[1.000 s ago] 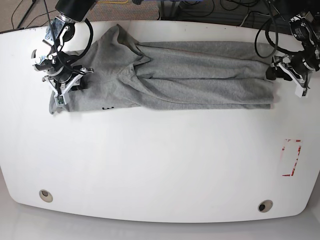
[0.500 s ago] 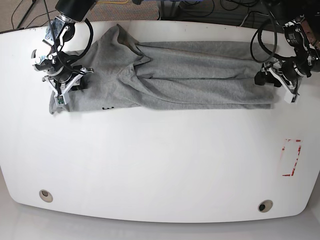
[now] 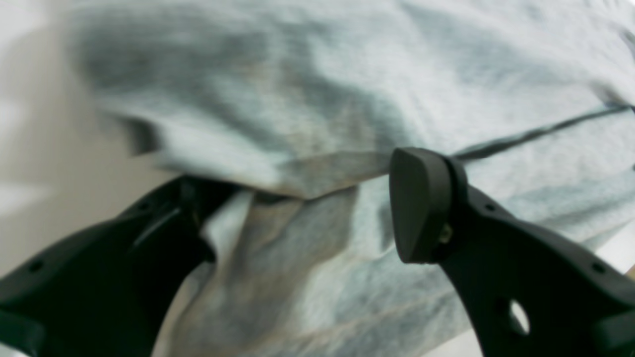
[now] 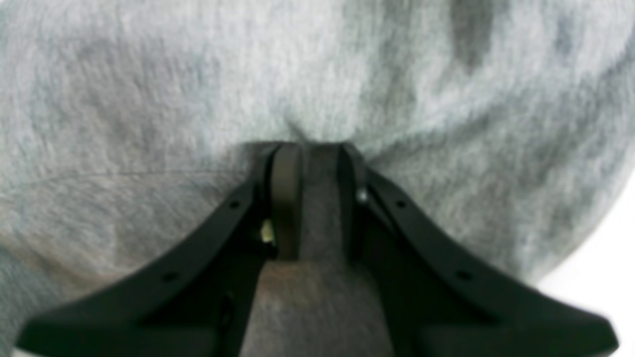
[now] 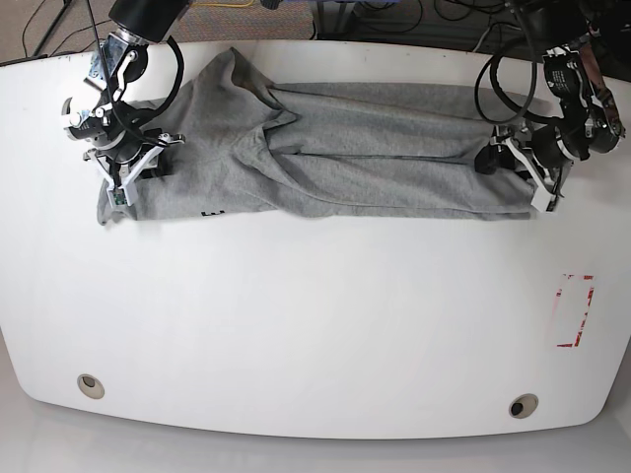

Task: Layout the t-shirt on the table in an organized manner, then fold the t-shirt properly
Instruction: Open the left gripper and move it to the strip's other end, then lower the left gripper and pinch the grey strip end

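Observation:
The grey t-shirt (image 5: pixel 345 148) lies stretched along the far half of the white table (image 5: pixel 315 315), creased down its middle. On the base view's right, my left gripper (image 5: pixel 513 177) is over the shirt's right edge. In the left wrist view that gripper (image 3: pixel 302 208) is open, its fingers (image 3: pixel 419 203) astride a raised fold of the t-shirt (image 3: pixel 297 74). On the base view's left, my right gripper (image 5: pixel 123 182) is at the shirt's left end. The right wrist view shows this gripper (image 4: pixel 317 198) shut on a pinch of the t-shirt (image 4: pixel 317 74).
A small red-outlined rectangle (image 5: pixel 575 311) marks the table near its right edge. Two round grommet holes (image 5: pixel 90 384) (image 5: pixel 523 405) sit near the front edge. Cables (image 5: pixel 394 20) run behind the far edge.
My left gripper has moved leftwards in the base view from beside the shirt onto its right edge. The right gripper and the shirt's left end have not moved.

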Action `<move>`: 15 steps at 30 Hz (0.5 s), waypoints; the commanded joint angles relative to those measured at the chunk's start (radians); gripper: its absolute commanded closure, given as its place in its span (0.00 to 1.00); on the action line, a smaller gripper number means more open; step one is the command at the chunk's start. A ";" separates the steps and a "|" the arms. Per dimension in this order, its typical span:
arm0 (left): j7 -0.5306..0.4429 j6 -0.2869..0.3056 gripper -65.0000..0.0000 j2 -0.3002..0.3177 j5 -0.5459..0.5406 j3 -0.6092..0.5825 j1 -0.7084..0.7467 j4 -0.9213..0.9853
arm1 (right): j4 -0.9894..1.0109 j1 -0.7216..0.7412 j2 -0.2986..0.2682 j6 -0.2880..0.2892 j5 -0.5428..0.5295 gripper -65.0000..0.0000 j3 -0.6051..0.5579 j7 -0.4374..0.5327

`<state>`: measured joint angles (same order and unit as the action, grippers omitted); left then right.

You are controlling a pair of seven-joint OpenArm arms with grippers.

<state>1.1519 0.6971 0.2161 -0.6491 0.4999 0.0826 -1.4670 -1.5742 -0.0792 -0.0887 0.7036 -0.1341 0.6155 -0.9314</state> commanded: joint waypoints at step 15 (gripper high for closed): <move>-0.010 0.001 0.88 0.016 -0.008 0.004 -0.007 -0.030 | 0.005 -0.004 -0.004 -0.005 0.041 0.81 0.002 -0.051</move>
<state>1.1599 0.6968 0.2146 -0.6376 0.4976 0.0841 -1.4696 -1.5742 -0.0792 -0.0887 0.7036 -0.1341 0.6163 -0.9314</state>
